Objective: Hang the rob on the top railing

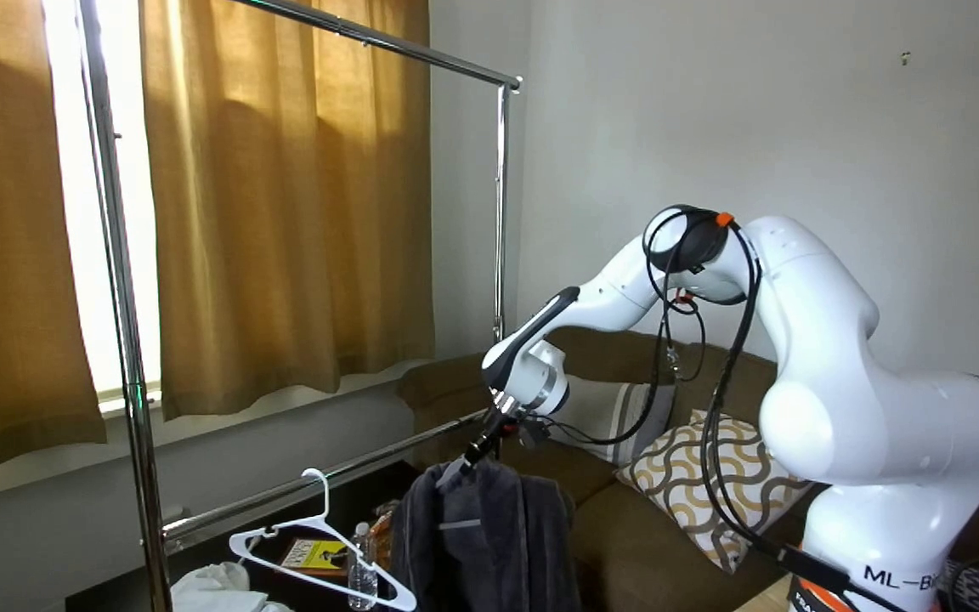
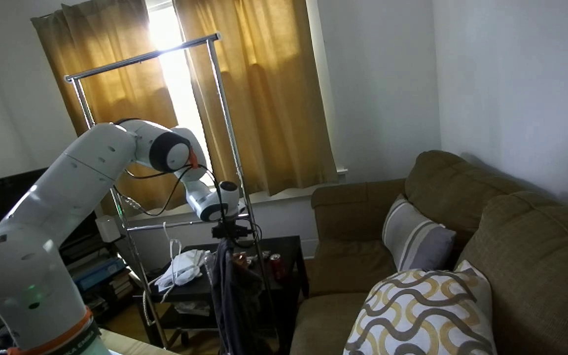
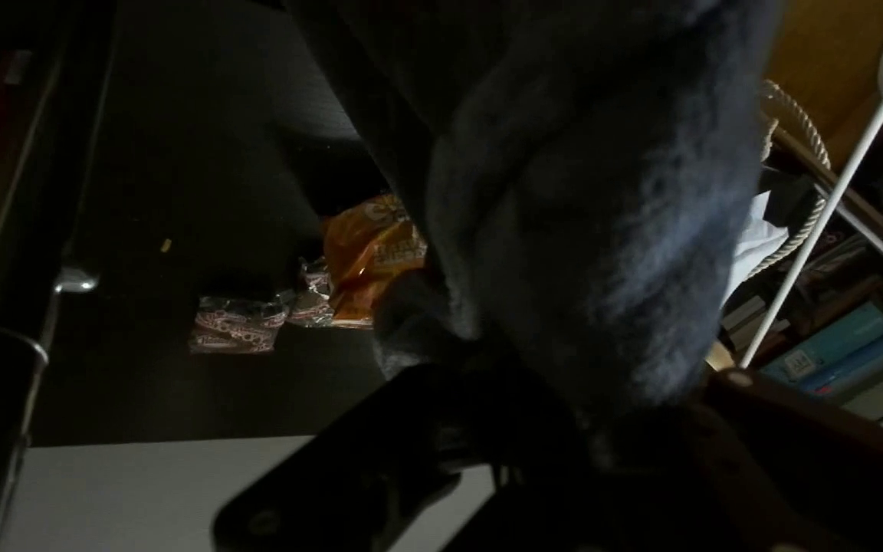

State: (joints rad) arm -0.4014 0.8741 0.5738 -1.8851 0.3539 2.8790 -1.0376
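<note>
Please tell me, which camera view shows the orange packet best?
The wrist view: there the orange packet is large and its printing shows, although the robe hides part of it. In both exterior views it seems only a small orange patch near the robe.

Dark table point(image 3: 181, 153): red can point(image 2: 277, 266), packets point(image 3: 313, 297) (one orange), white bundle point(image 2: 184, 268).

Bright window point(image 2: 179, 88) glows between ochre curtains point(image 2: 274, 108)

Pale walls point(image 2: 382, 88) meet at the far right, beyond a brown sofa point(image 2: 355, 273) along the right side; a low black table point(image 2: 291, 249) stands to the sofa's left
</note>
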